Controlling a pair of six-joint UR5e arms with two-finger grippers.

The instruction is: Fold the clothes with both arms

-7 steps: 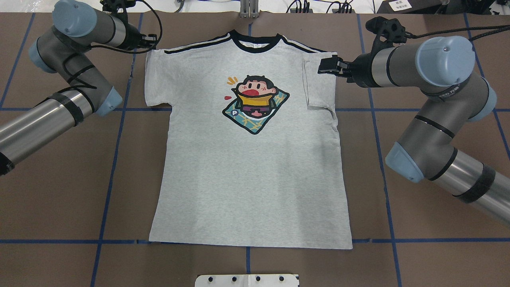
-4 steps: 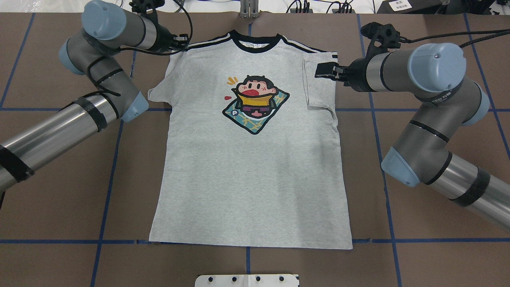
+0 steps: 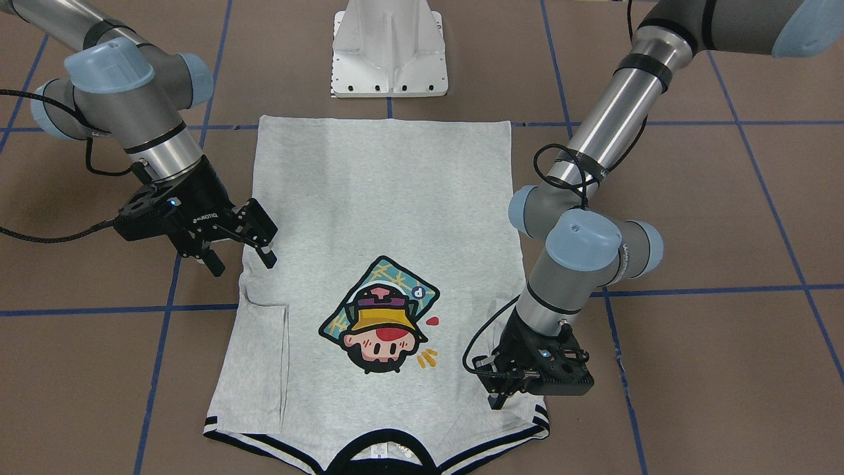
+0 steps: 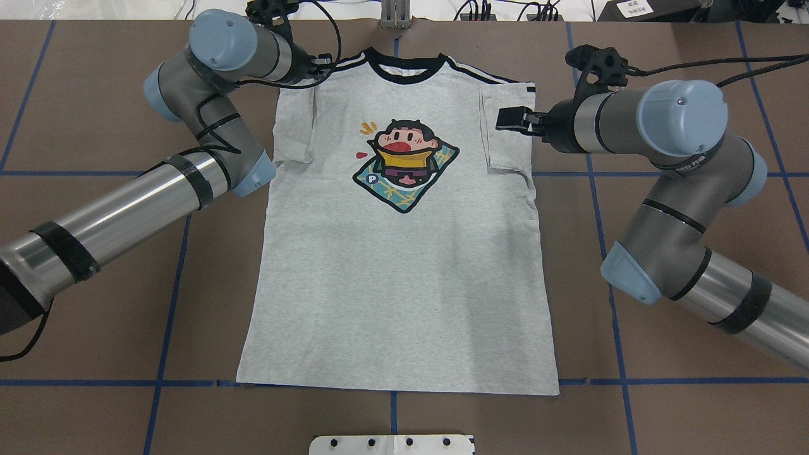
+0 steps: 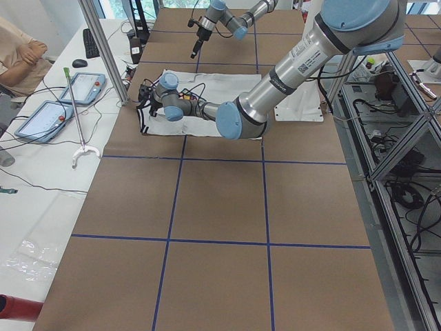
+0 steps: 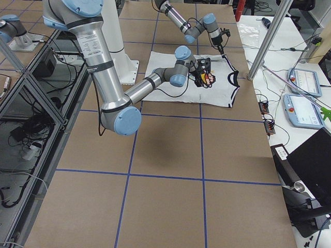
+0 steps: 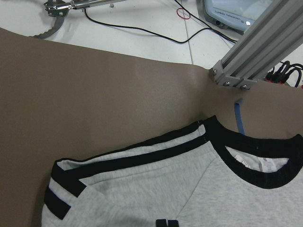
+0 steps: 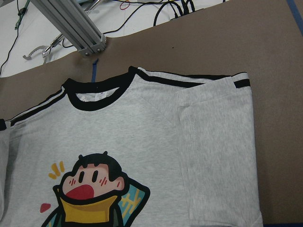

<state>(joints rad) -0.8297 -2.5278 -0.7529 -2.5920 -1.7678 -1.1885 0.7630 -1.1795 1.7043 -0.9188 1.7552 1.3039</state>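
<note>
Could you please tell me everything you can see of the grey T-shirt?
The T-shirt is light heather-grey, seemingly soft knit, with a black collar, black shoulder stripes and a colourful cartoon-face print. It lies flat, print up, on the brown table, collar away from the robot. Both short sleeves are folded inward onto the body. The left hand is low at one shoulder; the open right hand is over the opposite edge.

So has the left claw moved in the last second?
Yes: overhead, the left claw went right, from the blue tape line toward the collar, folding the sleeve in.
</note>
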